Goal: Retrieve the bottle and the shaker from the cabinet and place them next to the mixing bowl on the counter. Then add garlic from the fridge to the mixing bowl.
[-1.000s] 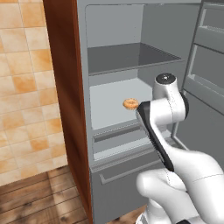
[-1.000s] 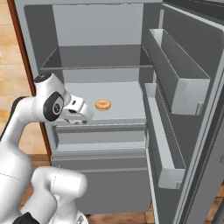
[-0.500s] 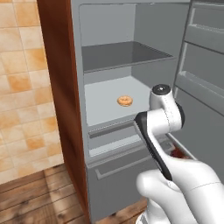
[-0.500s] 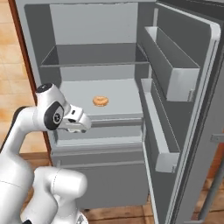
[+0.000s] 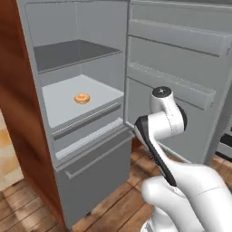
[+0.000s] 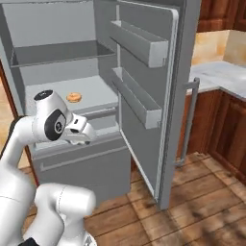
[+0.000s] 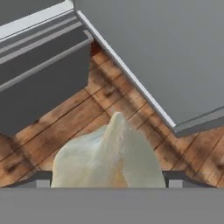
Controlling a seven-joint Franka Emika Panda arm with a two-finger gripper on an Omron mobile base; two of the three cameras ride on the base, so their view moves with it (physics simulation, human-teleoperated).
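Observation:
In the hand view a whitish garlic (image 7: 109,157) bulb sits between my two fingertips (image 7: 42,180), above the wooden floor. My gripper (image 6: 82,135) is shut on it and hangs low in front of the fridge (image 5: 72,113), outside its open front. The fridge door (image 6: 144,91) stands wide open with its racks showing. A stretch of marbled counter (image 6: 216,77) lies beyond the door at the right. A dark reddish cabinet (image 6: 223,14) hangs above it. The bottle, the shaker and the mixing bowl are out of view.
A small round brown pastry (image 5: 81,98) lies on the fridge's middle shelf (image 6: 73,97). Grey drawers (image 5: 90,158) close off the lower fridge. The open door juts out to my right, with wooden floor (image 6: 192,202) beyond it and reddish base units (image 6: 226,129) under the counter.
The whole picture has shifted, so the base has moved: the fridge interior slid left and the open door and counter came into view. My hand has drawn back from the shelf, still holding the garlic.

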